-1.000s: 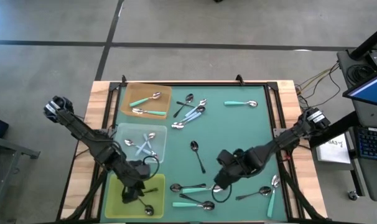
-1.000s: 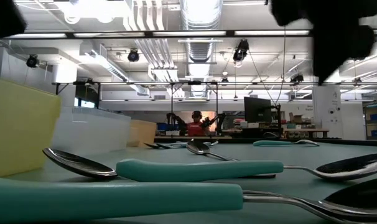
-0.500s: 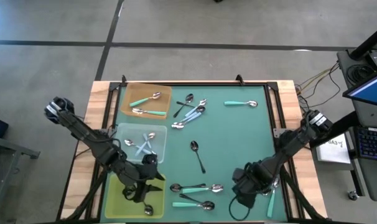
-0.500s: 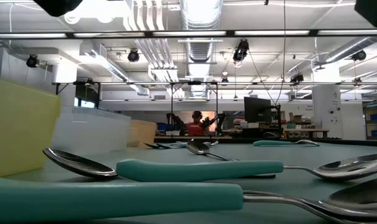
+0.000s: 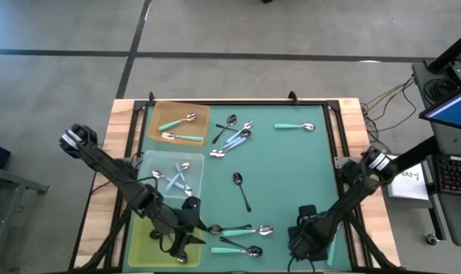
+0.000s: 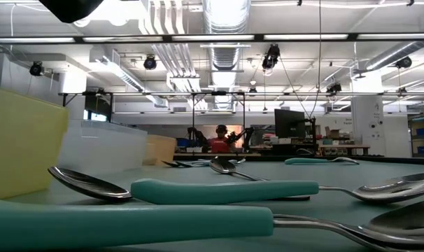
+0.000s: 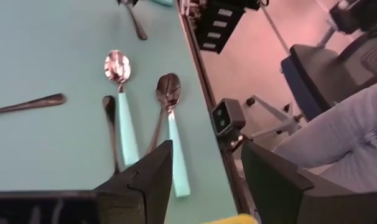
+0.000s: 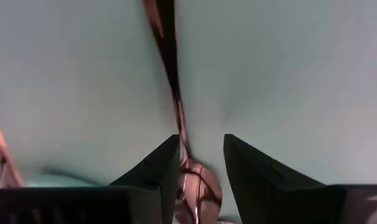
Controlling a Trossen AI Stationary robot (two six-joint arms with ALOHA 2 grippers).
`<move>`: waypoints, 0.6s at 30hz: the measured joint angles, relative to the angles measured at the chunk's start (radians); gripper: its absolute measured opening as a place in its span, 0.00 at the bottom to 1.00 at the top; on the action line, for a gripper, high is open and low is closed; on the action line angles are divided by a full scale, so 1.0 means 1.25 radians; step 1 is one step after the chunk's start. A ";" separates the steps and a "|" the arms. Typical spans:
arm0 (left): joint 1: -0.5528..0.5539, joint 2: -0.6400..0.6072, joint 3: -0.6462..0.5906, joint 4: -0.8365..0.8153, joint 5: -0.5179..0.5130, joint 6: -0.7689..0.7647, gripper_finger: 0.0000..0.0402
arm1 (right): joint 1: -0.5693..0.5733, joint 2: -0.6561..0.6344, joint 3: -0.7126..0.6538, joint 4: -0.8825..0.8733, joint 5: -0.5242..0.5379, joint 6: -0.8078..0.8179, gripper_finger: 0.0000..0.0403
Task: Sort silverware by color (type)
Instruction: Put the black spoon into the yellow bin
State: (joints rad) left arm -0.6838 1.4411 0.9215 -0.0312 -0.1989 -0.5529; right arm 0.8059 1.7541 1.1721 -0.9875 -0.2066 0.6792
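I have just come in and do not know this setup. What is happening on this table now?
Two robot arms are sorting spoons by handle colour into trays. The left gripper, open and empty, is at the yellow-green tray. The right gripper is low over the green mat near the front edge, its fingers astride a black spoon, not yet closed on it. Many spoons lie unsorted.

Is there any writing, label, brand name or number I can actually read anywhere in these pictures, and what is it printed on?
None can be read for certain.
White sheet beside the table's right edge: dark print, too small to read.
Laptop screen at far right: blue glow only, no legible text.
Spoons and trays: no visible markings.
Signs in the room behind, low view: too blurred to read.
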 joint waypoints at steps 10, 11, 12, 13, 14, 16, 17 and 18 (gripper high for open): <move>0.000 0.036 0.000 0.077 0.000 -0.005 0.42 | 0.001 0.030 0.002 0.017 -0.006 -0.001 0.22; 0.000 0.036 0.000 0.079 0.000 -0.005 0.42 | 0.001 0.030 0.005 0.017 -0.007 0.000 0.22; 0.000 0.037 0.000 0.079 0.000 -0.005 0.42 | 0.002 0.030 0.006 0.021 -0.008 0.000 0.21; 0.000 0.037 0.000 0.079 0.000 -0.005 0.42 | 0.003 0.029 0.009 0.028 -0.008 0.001 0.21; 0.000 0.037 0.000 0.079 0.000 -0.005 0.42 | 0.003 0.029 0.014 0.034 -0.008 0.001 0.21; 0.000 0.037 0.000 0.079 -0.001 -0.005 0.42 | 0.005 0.027 0.020 0.034 -0.008 0.001 0.21; 0.000 0.037 0.000 0.079 -0.001 -0.005 0.42 | 0.005 0.027 0.023 0.032 -0.008 0.001 0.21; 0.000 0.037 0.000 0.079 -0.001 -0.005 0.42 | 0.006 0.026 0.026 0.028 -0.008 0.001 0.21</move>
State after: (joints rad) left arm -0.6838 1.4879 0.9215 0.0677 -0.2005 -0.5594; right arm 0.8135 1.7867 1.2045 -0.9519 -0.2165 0.6804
